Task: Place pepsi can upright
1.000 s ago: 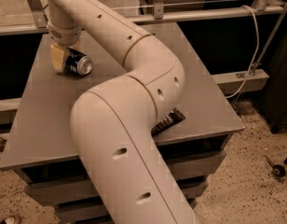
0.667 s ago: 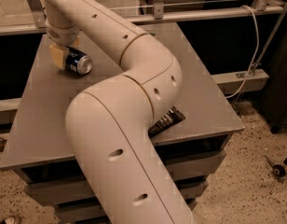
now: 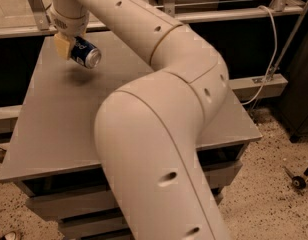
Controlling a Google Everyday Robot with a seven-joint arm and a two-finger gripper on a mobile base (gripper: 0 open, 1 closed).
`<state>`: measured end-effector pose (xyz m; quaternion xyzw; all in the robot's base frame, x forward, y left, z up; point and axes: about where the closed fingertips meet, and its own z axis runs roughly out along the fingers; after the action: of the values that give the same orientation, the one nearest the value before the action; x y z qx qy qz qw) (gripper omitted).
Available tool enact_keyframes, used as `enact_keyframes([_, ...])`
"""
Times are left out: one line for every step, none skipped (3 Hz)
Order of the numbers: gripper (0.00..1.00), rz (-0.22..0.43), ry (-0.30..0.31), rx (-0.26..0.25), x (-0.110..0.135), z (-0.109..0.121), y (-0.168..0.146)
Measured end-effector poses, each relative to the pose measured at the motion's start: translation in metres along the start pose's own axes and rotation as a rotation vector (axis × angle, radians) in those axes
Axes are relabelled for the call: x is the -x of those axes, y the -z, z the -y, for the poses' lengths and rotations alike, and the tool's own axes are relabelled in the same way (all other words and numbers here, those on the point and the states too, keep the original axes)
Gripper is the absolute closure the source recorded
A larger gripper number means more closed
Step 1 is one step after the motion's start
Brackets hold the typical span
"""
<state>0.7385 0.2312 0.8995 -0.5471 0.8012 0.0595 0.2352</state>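
Observation:
The pepsi can [image 3: 87, 54] is dark blue with a silver end. It is held on its side, tilted, a little above the grey table [image 3: 69, 114] near the far left. Its shadow falls on the tabletop just below it. My gripper [image 3: 70, 45] hangs from the wrist at the top left and is shut on the can; one yellowish finger pad [image 3: 63, 46] shows on the can's left side. My large cream arm fills the middle of the view and hides much of the table's right side.
A metal rail runs behind the table's far edge. A white cable [image 3: 271, 49] hangs at the right. The speckled floor [image 3: 274, 184] lies to the right and below, with a caster wheel [image 3: 298, 182] at the far right.
The can has been lifted off the tabletop by my gripper; before it lay on the table. My arm has moved, and the black packet by the arm is hidden now.

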Motion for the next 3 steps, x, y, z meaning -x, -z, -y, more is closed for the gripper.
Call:
enact_keyframes([1.00,0.215,0.045,-0.004,-0.006,-0.005,0.051])
enact_keyframes([1.00,0.378,0.065,-0.001,-0.021,-0.007,0.080])
enact_keyframes([1.00,0.559,0.081,0.028,-0.033,-0.015,0.096])
